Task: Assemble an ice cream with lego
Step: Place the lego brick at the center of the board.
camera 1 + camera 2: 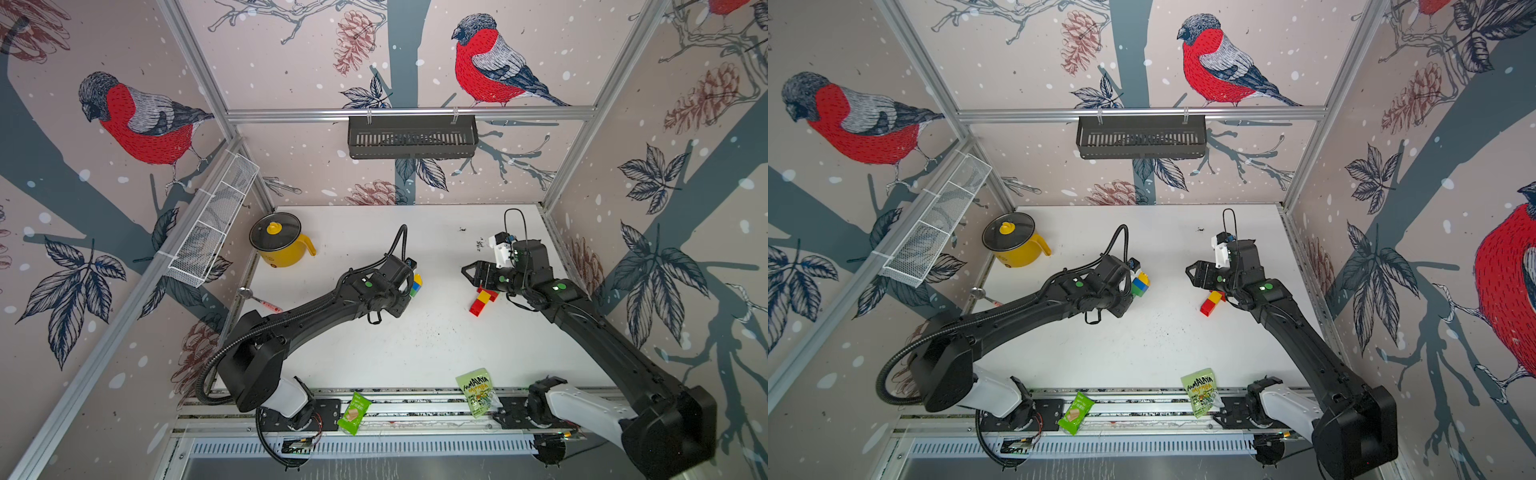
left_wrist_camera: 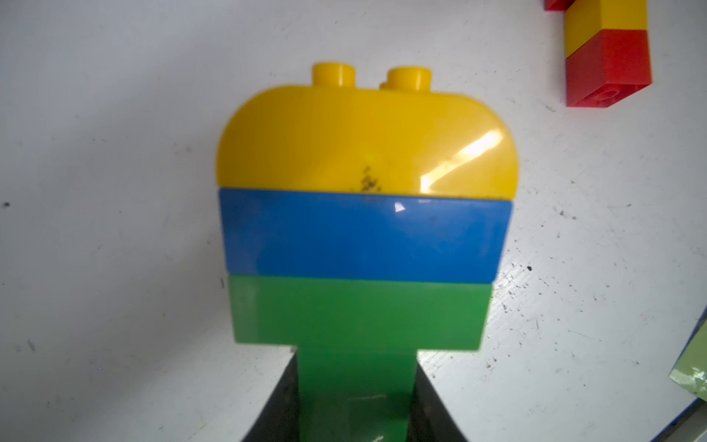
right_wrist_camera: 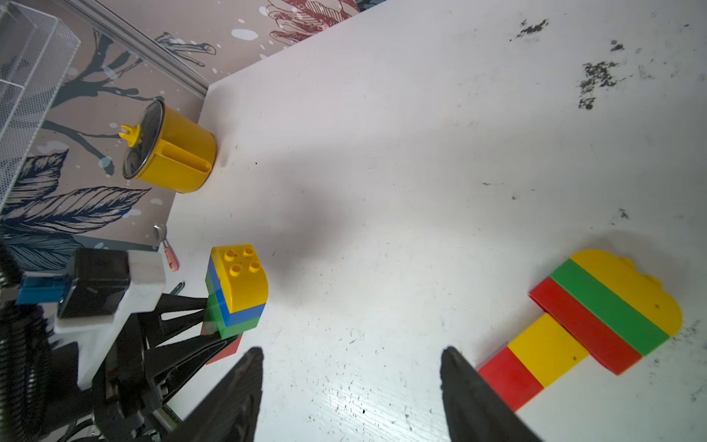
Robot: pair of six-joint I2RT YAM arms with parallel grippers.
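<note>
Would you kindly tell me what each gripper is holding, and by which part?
The left gripper is shut on the yellow-blue-green lego stack, clamping its narrow green brick. The right gripper is open and holds nothing.

Left arm (image 1: 307, 309) extended, fingers (image 2: 277, 409) pinched on lego stack (image 2: 363, 237); right arm (image 1: 602, 328) angled inward, fingers (image 3: 237, 394) spread apart.
</note>
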